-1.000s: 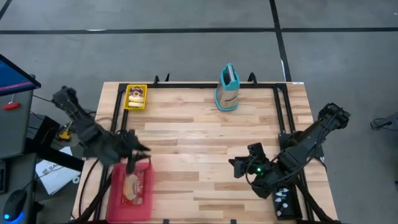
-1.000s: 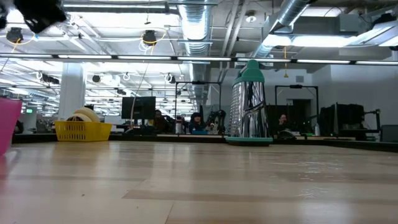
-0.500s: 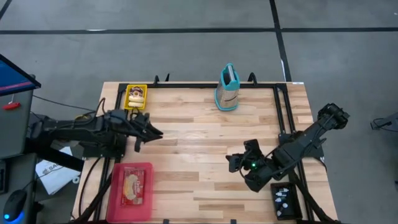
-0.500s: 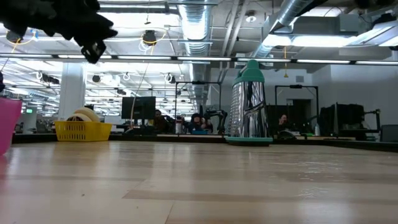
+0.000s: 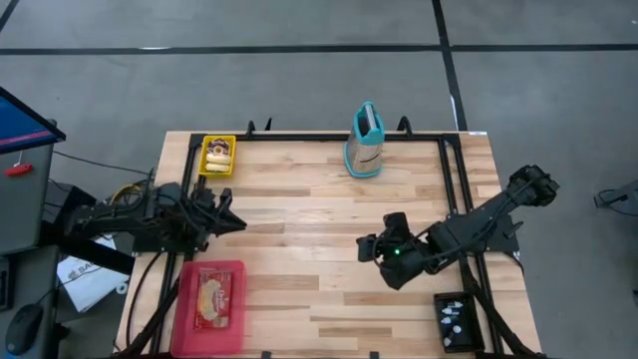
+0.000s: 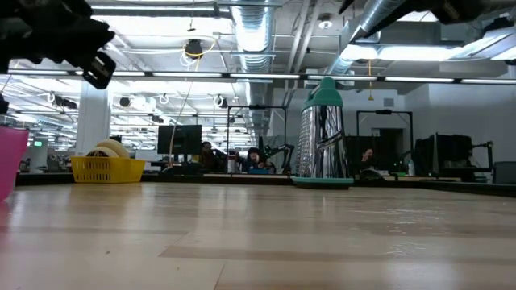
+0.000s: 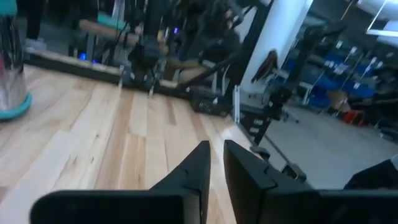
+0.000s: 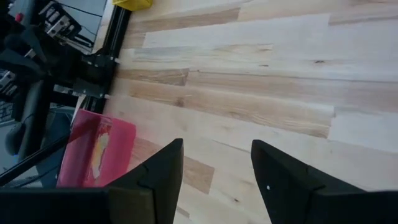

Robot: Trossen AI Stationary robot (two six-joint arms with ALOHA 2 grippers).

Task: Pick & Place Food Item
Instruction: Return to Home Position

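On the wooden table (image 5: 299, 199), seen from above, the red bin (image 5: 187, 299) sits at the 8 o'clock corner with the red popcorn bag (image 5: 211, 297) lying flat inside it; the right wrist view shows the same bag (image 8: 100, 147) resting in the bin (image 8: 122, 134), and the low view catches only the bin's pink wall (image 6: 8, 165) at the edge of the frame. The left gripper (image 5: 235, 221) hangs above the boards at 9 o'clock, just off the bin's far end, and appears in the low view as a dark shape high over the table (image 6: 95, 68). Its own wrist view has the fingers drawn almost together, a thin slit between them, grasping nothing (image 7: 216, 149). A yellow basket (image 5: 217, 157) stands at 10 o'clock near the table's far rail, also visible in the low view (image 6: 107, 168). A teal-handled grater (image 5: 366, 140) stands upright at about 12 o'clock (image 6: 325, 137). The right gripper (image 5: 365, 246) hovers just to the 3 o'clock side of centre, its fingers partly open and empty over bare wood (image 8: 216, 147). A black basket (image 5: 469, 334) sits at 4 o'clock with small pale items inside.
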